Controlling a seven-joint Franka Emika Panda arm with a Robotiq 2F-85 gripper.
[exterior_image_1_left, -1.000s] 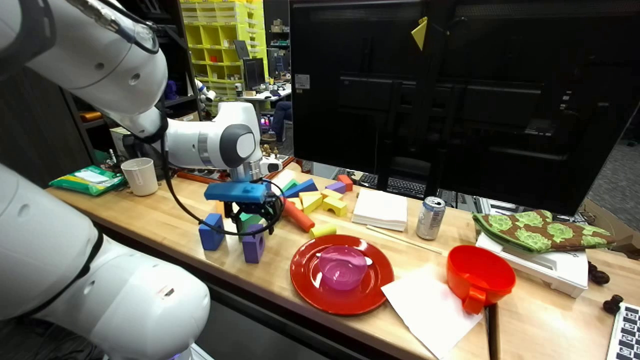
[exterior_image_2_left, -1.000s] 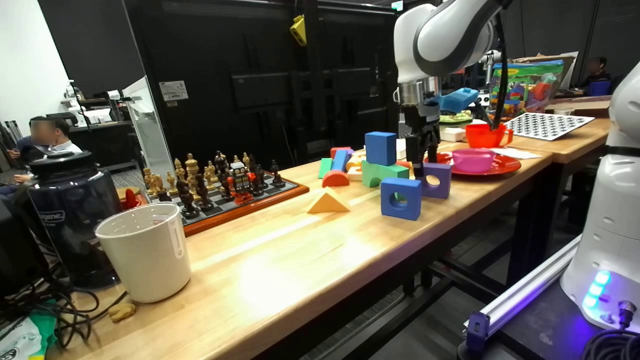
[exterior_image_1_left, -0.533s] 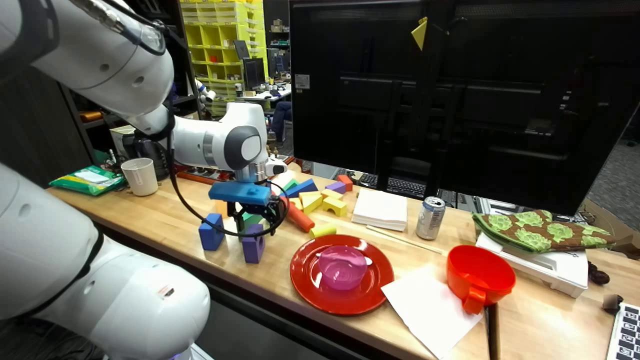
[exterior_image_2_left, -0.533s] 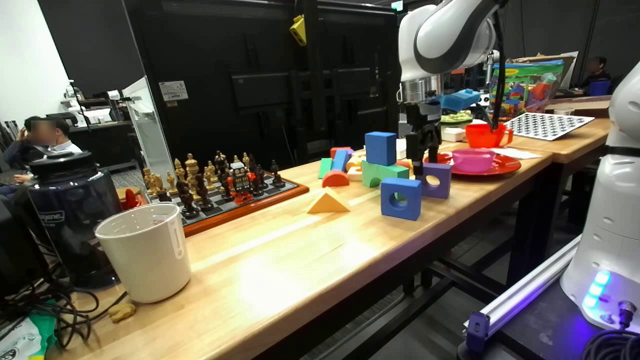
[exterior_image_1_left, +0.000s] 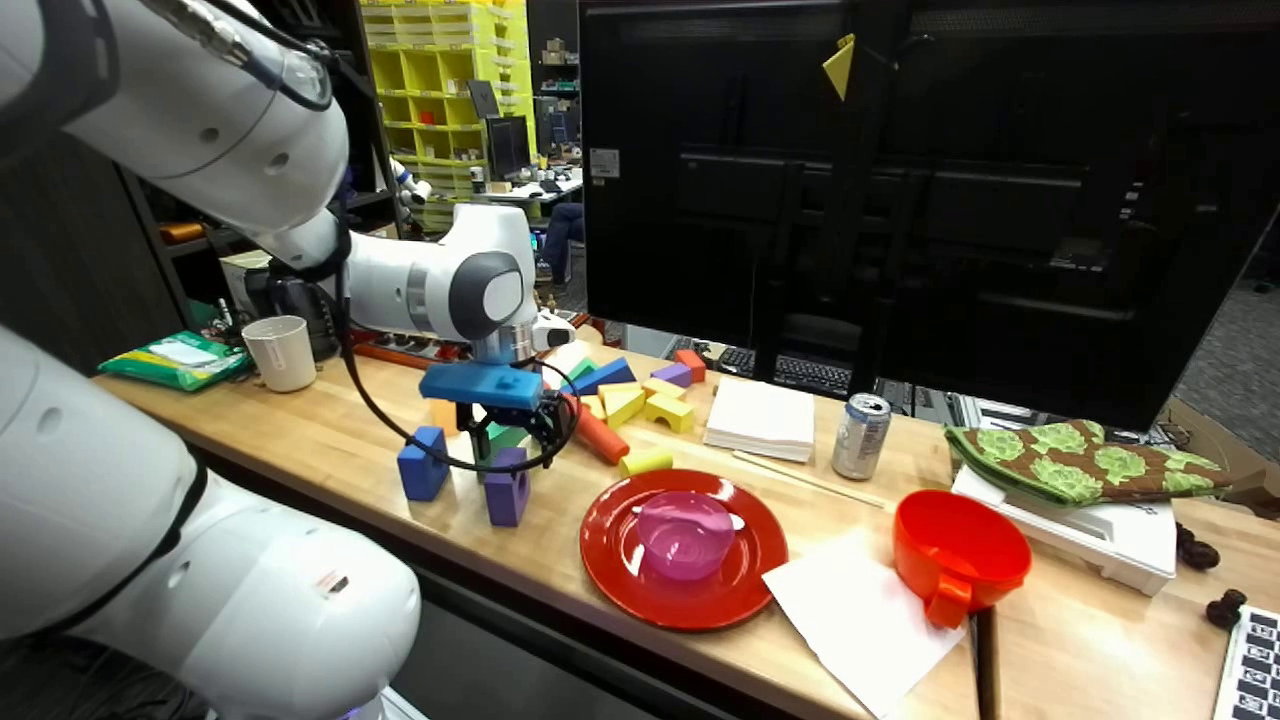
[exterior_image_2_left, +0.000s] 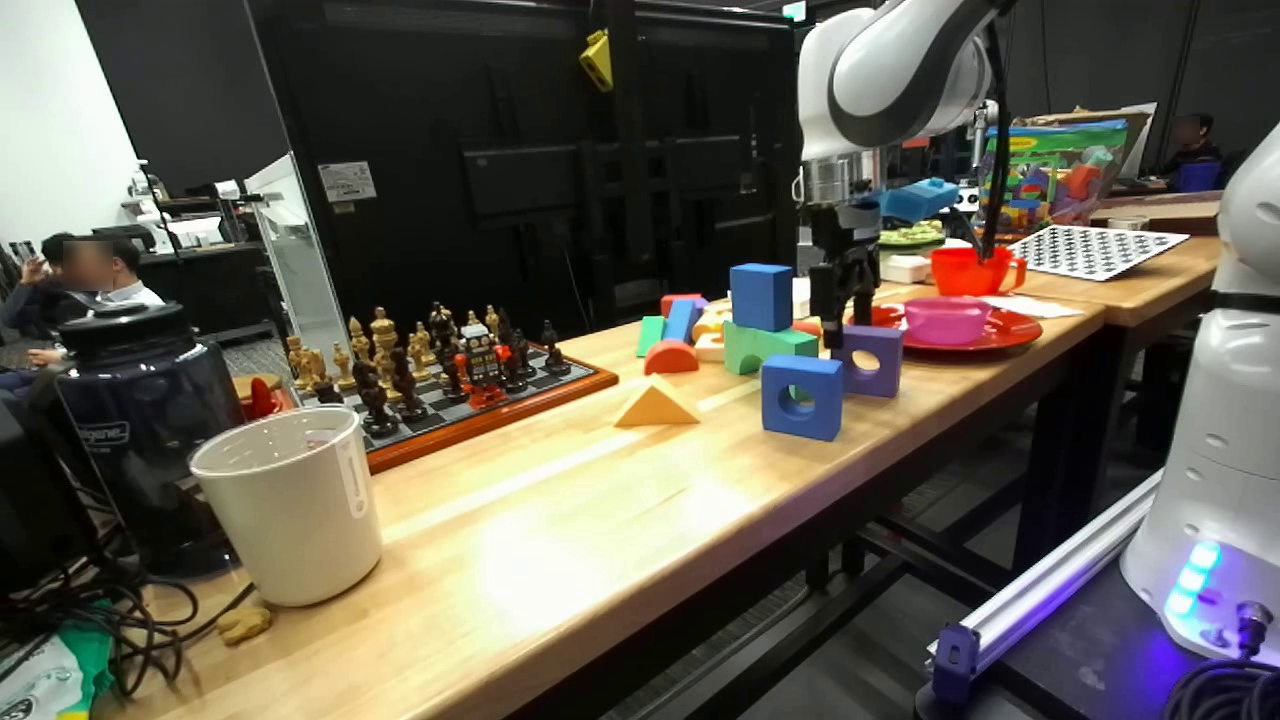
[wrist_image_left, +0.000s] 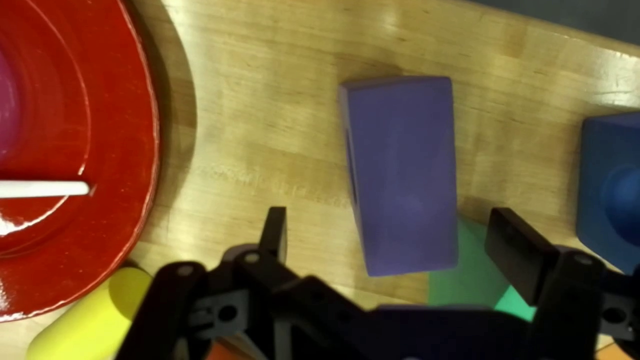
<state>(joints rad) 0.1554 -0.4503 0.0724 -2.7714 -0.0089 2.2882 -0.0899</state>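
Plate (wrist_image_left: 115, 125) and bowl (wrist_image_left: 6, 107) sit left of the purple block (wrist_image_left: 405, 175) in the wrist view, both cut off by the frame (only a pink sliver of the bowl shows). Right of the purple block, the blue block (wrist_image_left: 602, 185) is cut off too, its round hole clipped. A green block (wrist_image_left: 465, 265) lies close by the purple block, partly covered by it and by the gripper (wrist_image_left: 392, 232); the yellow cylinder (wrist_image_left: 85, 325), below left of the purple block, is partly masked as well. The purple block stands on the wooden table (wrist_image_left: 270, 125), its hole a mere slit from above but plain in an exterior view. The fingers (wrist_image_left: 274, 230) are spread wide and grip nothing. In the wrist view the purple block's nearer end lies between them, a gap on each side, narrower toward the blue block. How far down the tips reach beside it is hard to tell.
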